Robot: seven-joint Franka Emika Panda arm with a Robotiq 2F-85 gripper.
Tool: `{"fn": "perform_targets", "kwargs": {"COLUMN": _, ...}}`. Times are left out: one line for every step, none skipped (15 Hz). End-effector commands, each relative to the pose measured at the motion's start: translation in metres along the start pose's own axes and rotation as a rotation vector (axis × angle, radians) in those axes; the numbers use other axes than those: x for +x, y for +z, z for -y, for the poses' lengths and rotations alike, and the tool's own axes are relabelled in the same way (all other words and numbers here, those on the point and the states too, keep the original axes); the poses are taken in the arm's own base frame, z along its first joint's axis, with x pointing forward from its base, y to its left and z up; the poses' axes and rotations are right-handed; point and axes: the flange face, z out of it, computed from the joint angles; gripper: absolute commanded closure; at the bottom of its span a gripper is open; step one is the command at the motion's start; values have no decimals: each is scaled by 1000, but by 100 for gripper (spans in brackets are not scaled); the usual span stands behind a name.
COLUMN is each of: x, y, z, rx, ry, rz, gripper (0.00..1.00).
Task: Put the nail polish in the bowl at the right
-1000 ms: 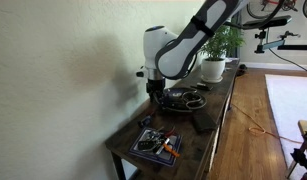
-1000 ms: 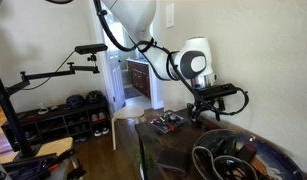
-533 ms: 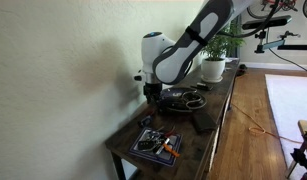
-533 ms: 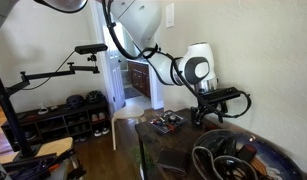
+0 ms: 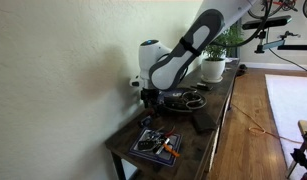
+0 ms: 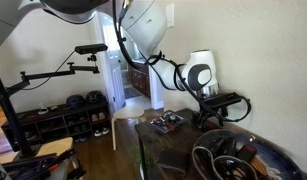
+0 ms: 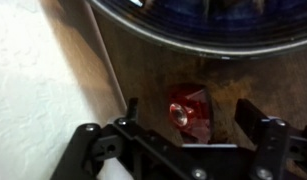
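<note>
Two black fingers [image 7: 130, 110] of the gripper [image 5: 150, 97] stand wide apart in the wrist view, one on each side of the small red nail polish [image 7: 188, 112], with bare table [image 7: 143, 70] showing between each finger and the polish. The nail polish sits on the table just beside the rim of the bowl [image 7: 183, 40] and near the white wall [image 7: 43, 90] on the left, so it is not yet in the bowl. Whether it stands upright or leans, the blurred picture does not settle. The step in hand is the grasp. To do it well, the gripper should keep the nail polish centred between the fingers, come low enough to take the body instead of just the top, and close gently so the smooth little bottle does not tip or slip out. The left finger needs room from the wall, and the lift should clear the rim before any move to the right over the bowl. Only the wrist view shows the nail polish and the gap around it; in both exterior views the arm [image 5: 183, 50] and gripper hide most or all of it. An exterior view alone shows the square tray [image 5: 156, 143] at the near end of the table and the plant pot [image 5: 213, 68] at the far end.
</note>
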Motion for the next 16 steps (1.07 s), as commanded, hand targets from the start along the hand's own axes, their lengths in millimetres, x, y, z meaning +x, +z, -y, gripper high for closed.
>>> {"fn": "perform_targets", "kwargs": {"x": 0, "y": 8, "z": -6, "rx": 0, "ry": -28, "rz": -11, "gripper": 32}}
{"fn": "perform_targets", "kwargs": {"x": 0, "y": 9, "z": -7, "rx": -1, "ry": -29, "rz": -12, "gripper": 40}}
{"fn": "perform_targets", "kwargs": {"x": 0, "y": 9, "z": -8, "rx": -3, "ry": -29, "rz": -12, "gripper": 46}}
{"fn": "perform_targets", "kwargs": {"x": 0, "y": 6, "z": -8, "rx": -6, "ry": -30, "rz": -10, "gripper": 54}}
{"fn": "perform_targets", "kwargs": {"x": 0, "y": 5, "z": -8, "rx": -9, "ry": -30, "rz": -10, "gripper": 59}}
{"fn": "perform_targets", "kwargs": {"x": -1, "y": 3, "z": -8, "rx": -12, "ry": -29, "rz": -11, "gripper": 67}}
{"fn": "perform_targets", "kwargs": {"x": -1, "y": 2, "z": -8, "rx": -13, "ry": -28, "rz": -10, "gripper": 73}}
{"fn": "perform_targets", "kwargs": {"x": -2, "y": 0, "z": -7, "rx": -12, "ry": -26, "rz": -12, "gripper": 78}}
{"fn": "perform_targets", "kwargs": {"x": -4, "y": -1, "z": -5, "rx": -9, "ry": -20, "rz": -13, "gripper": 81}}
{"fn": "perform_targets", "kwargs": {"x": -6, "y": -3, "z": -3, "rx": -6, "ry": -15, "rz": -12, "gripper": 81}}
{"fn": "perform_targets", "kwargs": {"x": -7, "y": -6, "z": -1, "rx": -2, "ry": -11, "rz": -13, "gripper": 81}}
{"fn": "perform_targets", "kwargs": {"x": -7, "y": -11, "z": 2, "rx": 7, "ry": -1, "rz": -14, "gripper": 81}}
{"fn": "perform_targets", "kwargs": {"x": -6, "y": -15, "z": 4, "rx": 12, "ry": -1, "rz": -11, "gripper": 81}}
{"fn": "perform_targets", "kwargs": {"x": -7, "y": -21, "z": 7, "rx": 13, "ry": 2, "rz": -4, "gripper": 81}}
{"fn": "perform_targets", "kwargs": {"x": -8, "y": -25, "z": 9, "rx": 13, "ry": 7, "rz": 3, "gripper": 81}}
{"fn": "perform_targets", "kwargs": {"x": -9, "y": -32, "z": 10, "rx": 13, "ry": 18, "rz": 8, "gripper": 81}}
